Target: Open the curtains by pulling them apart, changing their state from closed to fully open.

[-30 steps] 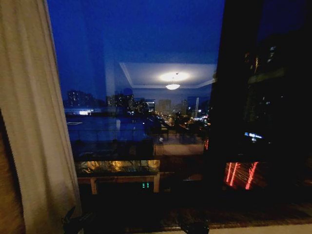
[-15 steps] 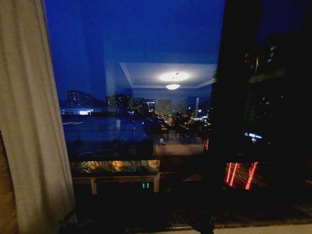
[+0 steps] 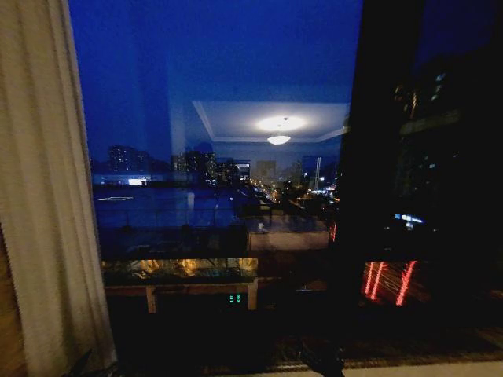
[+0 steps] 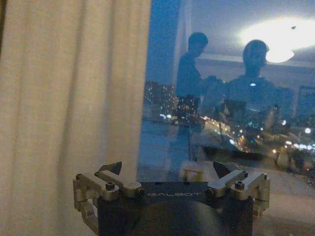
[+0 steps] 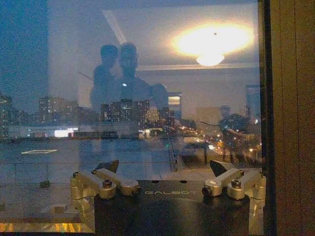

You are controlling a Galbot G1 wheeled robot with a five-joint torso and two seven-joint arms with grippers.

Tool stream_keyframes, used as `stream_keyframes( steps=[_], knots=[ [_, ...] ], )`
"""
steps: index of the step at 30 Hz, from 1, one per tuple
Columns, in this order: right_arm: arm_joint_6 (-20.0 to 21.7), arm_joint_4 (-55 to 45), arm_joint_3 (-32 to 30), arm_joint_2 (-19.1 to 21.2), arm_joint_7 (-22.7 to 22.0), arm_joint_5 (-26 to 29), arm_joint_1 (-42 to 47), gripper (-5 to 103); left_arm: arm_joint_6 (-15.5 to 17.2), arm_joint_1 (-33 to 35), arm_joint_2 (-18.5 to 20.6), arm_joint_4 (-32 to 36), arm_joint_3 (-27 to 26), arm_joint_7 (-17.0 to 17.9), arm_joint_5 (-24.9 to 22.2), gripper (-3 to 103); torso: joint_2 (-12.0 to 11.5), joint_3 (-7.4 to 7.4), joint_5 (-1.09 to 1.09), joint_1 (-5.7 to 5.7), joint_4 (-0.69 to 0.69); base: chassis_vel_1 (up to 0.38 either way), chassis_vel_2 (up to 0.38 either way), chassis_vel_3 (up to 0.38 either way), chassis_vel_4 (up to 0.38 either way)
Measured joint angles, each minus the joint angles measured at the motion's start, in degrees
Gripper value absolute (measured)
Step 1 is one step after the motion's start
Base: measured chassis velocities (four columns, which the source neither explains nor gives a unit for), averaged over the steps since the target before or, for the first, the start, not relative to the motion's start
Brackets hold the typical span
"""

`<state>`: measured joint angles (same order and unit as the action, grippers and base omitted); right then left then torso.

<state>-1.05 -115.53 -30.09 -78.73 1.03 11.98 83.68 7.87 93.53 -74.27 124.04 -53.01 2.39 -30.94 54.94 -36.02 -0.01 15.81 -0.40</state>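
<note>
One sheer cream curtain hangs in pleats along the left edge of the window, gathered to the side, and night-time glass lies bare beside it. The left wrist view shows the same curtain close up, just off to one side of my left gripper. That gripper is open, faces the glass and holds nothing; the fabric's edge lies beside one finger. My right gripper is also open and holds nothing, and it points at the bare glass.
A thick golden-brown drape hangs behind the curtain at the far left. A dark window frame post stands right of centre. In the right wrist view a brown ribbed drape runs beside the frame. People and a ceiling lamp are reflected in the glass.
The cream curtain's edge has slid further left, uncovering more glass. The dark shape of the left gripper at the bottom left has moved lower and further left in the head view.
</note>
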Motion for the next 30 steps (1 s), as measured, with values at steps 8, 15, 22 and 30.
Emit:
stream_keyframes(
  steps=[8,15,22,30],
  knots=[
    [0.25,-0.09,-1.79,0.00,1.46,2.62,-0.08,100,0.13,-0.71,-0.29,-0.34,-0.07,-0.14,0.70,100,0.00,0.00,0.00,0.00,0.02,0.000,0.000,0.000,0.000],
    [0.18,0.28,-4.53,-0.01,3.05,4.86,0.81,100,-0.09,-0.38,-1.32,-0.50,0.76,-0.17,2.24,100,0.00,0.00,0.00,0.00,0.02,-0.067,-0.077,0.082,0.071],
    [-0.07,0.51,-5.33,-0.01,3.60,5.68,1.35,100,-0.58,-0.05,-1.60,-0.63,1.01,-0.17,2.66,100,0.00,0.00,0.01,0.00,0.01,-0.192,-0.199,0.203,0.189],
    [-0.18,0.54,-5.54,0.00,3.69,5.74,1.40,100,-1.15,0.01,-1.16,-1.14,0.99,-0.17,2.66,100,0.00,0.00,0.02,-0.02,0.01,-0.299,-0.313,0.307,0.323]
  ],
)
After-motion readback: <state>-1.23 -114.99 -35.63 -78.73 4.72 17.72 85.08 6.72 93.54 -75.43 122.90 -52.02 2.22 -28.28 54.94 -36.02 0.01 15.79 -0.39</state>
